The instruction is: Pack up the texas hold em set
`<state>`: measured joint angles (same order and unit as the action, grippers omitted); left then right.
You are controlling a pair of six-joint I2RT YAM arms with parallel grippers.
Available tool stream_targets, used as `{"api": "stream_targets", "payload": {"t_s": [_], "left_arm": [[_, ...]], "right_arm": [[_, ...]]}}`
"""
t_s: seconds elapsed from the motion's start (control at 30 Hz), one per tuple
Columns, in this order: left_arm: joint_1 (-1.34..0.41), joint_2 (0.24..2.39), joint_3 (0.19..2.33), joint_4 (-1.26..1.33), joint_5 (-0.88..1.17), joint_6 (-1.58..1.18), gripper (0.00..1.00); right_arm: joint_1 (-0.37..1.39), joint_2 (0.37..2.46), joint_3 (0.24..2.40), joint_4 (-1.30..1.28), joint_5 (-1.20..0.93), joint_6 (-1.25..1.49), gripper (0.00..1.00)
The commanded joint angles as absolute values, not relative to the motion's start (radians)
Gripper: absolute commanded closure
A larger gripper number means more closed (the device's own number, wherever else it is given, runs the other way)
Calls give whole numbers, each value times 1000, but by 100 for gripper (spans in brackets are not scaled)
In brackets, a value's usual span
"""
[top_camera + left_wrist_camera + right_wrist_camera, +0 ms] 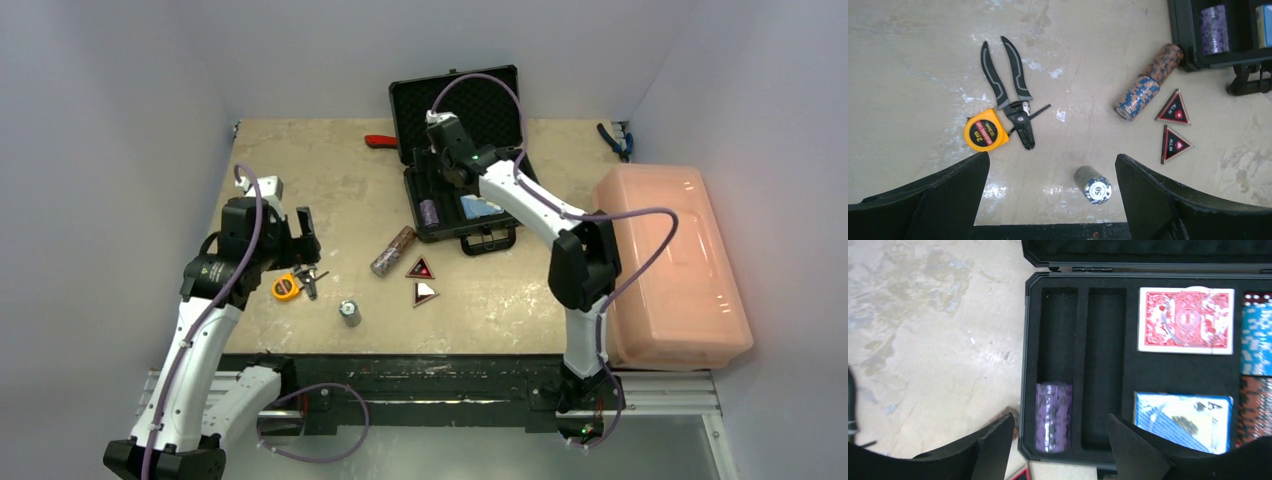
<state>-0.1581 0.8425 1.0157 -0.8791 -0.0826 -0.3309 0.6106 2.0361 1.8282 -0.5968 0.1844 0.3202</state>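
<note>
Texas hold em set briefcase (495, 100) open at twelve o'clock on the table (300, 170), we see right gripper (1059, 426) wide above its purple chip stack (1053, 410), left gripper (1051, 160) wide, empty, grey chip stack (1093, 184) at four o'clock.

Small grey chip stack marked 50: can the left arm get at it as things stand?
Probably yes: the left gripper is open and aimed at the small grey chip stack, which has bare table around it; the black-handled pliers and yellow tape measure lie aside.
</note>
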Motion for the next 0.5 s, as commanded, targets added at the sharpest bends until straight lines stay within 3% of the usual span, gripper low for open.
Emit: {"api": "stream_targets", "payload": {"t_s": [0.0,0.33,0.47], "left_arm": [[-197,846,992,-935,-5,-401,2],[-428,968,919,-949,-85,-566,3],[-497,1029,891,-925,-99,-603,10]], "right_arm": [[617,1878,1726,-546,146,314,25],[620,1632,1441,-451,89,333,13],[622,1538,1361,-440,82,337,7]]}}
